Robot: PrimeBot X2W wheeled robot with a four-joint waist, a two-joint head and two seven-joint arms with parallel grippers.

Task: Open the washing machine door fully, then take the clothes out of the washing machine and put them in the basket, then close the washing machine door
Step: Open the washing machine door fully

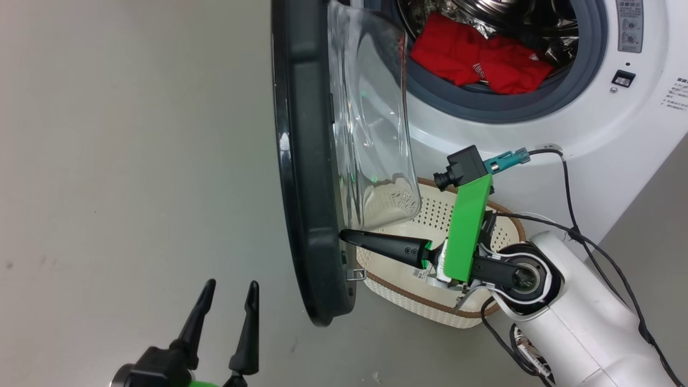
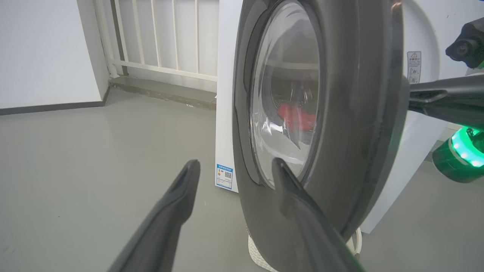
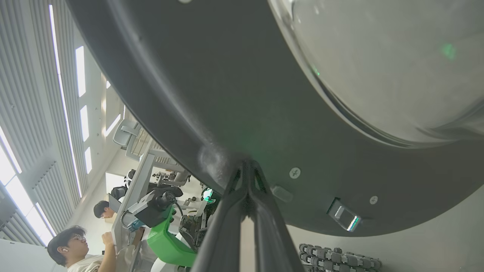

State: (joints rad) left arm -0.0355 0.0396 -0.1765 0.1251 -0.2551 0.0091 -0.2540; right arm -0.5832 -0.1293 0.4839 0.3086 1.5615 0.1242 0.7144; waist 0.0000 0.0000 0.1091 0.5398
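Grey floor (image 1: 134,161) runs to a white railing (image 2: 159,37). The door (image 1: 306,161) stands open, edge-on. The right gripper (image 1: 345,235), fingers pressed together, touches its inner ring. The left gripper (image 1: 231,283), spread and empty, hovers beside its outer face. Red clothes (image 1: 478,59) lie in the drum (image 1: 510,16), above the basket (image 1: 398,301).

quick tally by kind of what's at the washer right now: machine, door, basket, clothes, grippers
washing machine: 1
washing machine door: 1
basket: 1
red clothes, as a heap: 1 (pieces cannot be told apart)
grippers: 2, left gripper open, right gripper shut
total: 6
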